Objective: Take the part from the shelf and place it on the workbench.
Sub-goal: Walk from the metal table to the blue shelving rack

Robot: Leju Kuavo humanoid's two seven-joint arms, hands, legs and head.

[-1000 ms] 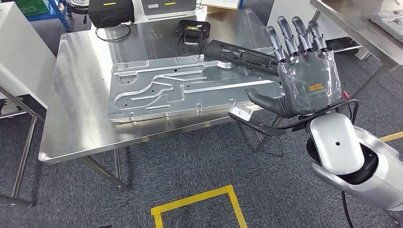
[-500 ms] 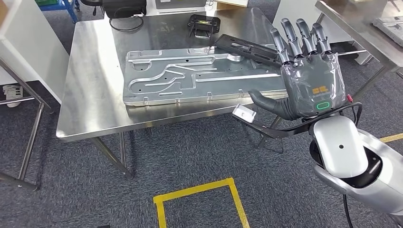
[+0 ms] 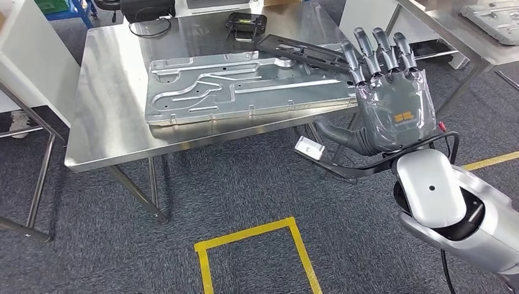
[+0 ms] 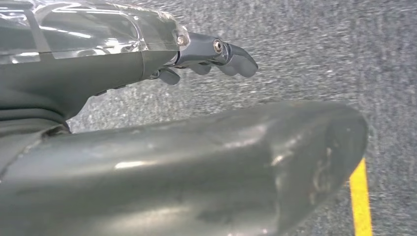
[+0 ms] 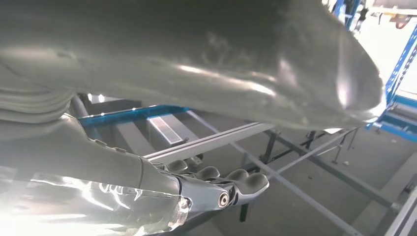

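Note:
A long black part (image 3: 300, 52) lies on the steel workbench (image 3: 110, 92), across the far right corner of a large silver stamped plate (image 3: 245, 86). My right hand (image 3: 392, 104) is raised in front of the bench's right edge, palm away from me, fingers straight and apart, holding nothing. Its fingertips overlap the near end of the black part in the picture; whether they touch it I cannot tell. In the right wrist view the same fingers (image 5: 216, 184) stretch out bare. My left hand (image 4: 196, 54) hangs over the grey carpet, fingers loosely bent, with nothing in it.
A smaller black frame (image 3: 246, 24) and a black case (image 3: 147, 9) sit at the bench's far edge. A second steel table (image 3: 453, 30) stands to the right, a white cabinet (image 3: 24, 67) to the left. Yellow floor tape (image 3: 257, 236) marks a square in front.
The whole picture has shifted, so the camera has moved; the bench now sits higher and further left. My right hand stays raised and spread, holding nothing.

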